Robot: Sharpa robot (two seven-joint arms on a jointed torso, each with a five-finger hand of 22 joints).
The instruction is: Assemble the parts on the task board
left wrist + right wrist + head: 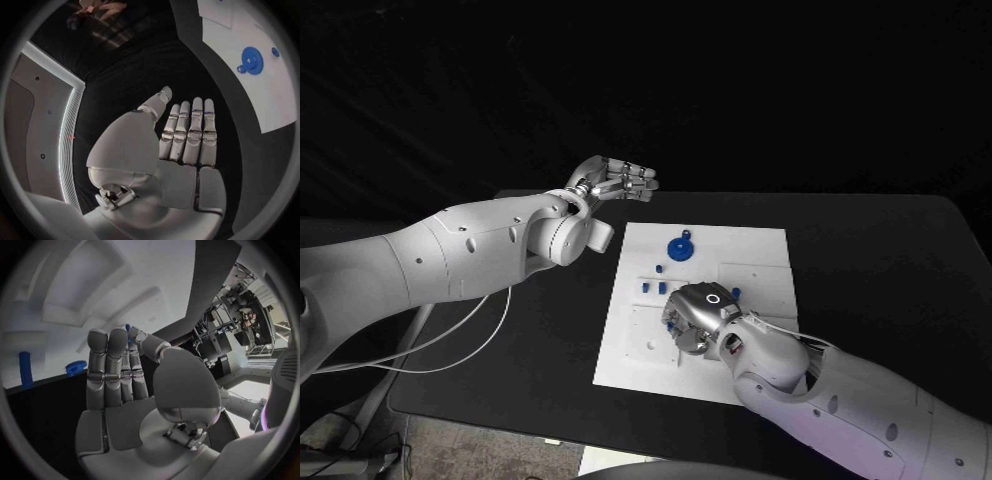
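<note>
task board [759, 262] mid-table | disc part [679, 247] on its far-left | left hand [615, 181] beyond corner

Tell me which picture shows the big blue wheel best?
The left wrist view: the blue wheel lies in plain sight on the white board. The head view shows it smaller, past the right hand. The right wrist view shows a low blue piece, perhaps the same wheel.

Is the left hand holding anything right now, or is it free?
Free. The left hand hovers over the black table beside the task board, fingers straight, side by side, nothing in them.
</note>
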